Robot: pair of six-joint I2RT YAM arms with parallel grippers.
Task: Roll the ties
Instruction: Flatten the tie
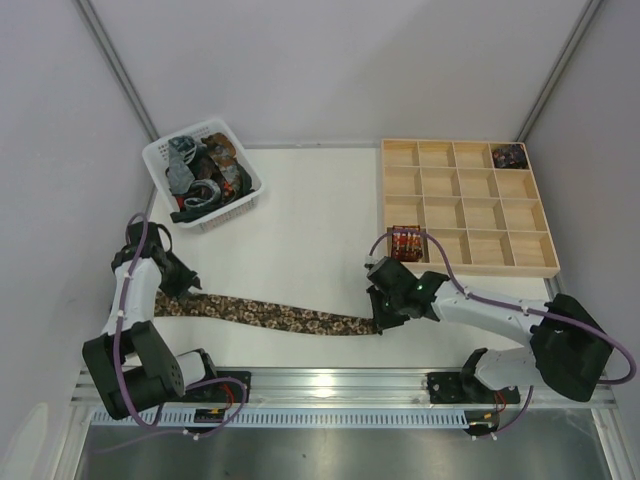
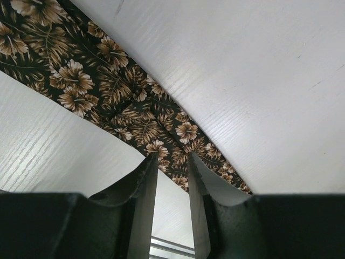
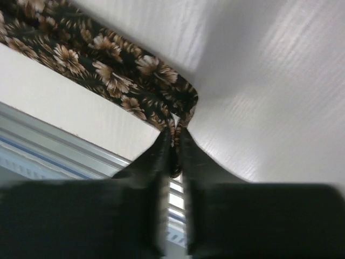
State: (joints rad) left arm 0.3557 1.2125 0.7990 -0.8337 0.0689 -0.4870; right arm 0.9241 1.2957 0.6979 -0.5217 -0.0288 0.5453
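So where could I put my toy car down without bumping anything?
The biggest bare patch is the middle of the table, between the basket, the wooden tray and the flowery tie. Most tray boxes are empty too. It's crowded at the front, where the tie stretches between the left claw and right claw, and the basket is stuffed.

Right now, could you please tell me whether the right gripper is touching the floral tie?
Touching. The right wrist view shows the right gripper pinched shut on the folded end of the floral tie.

White arms (image 1: pixel 490 308), black joints (image 1: pixel 565 352), purple cables (image 1: pixel 114 345)
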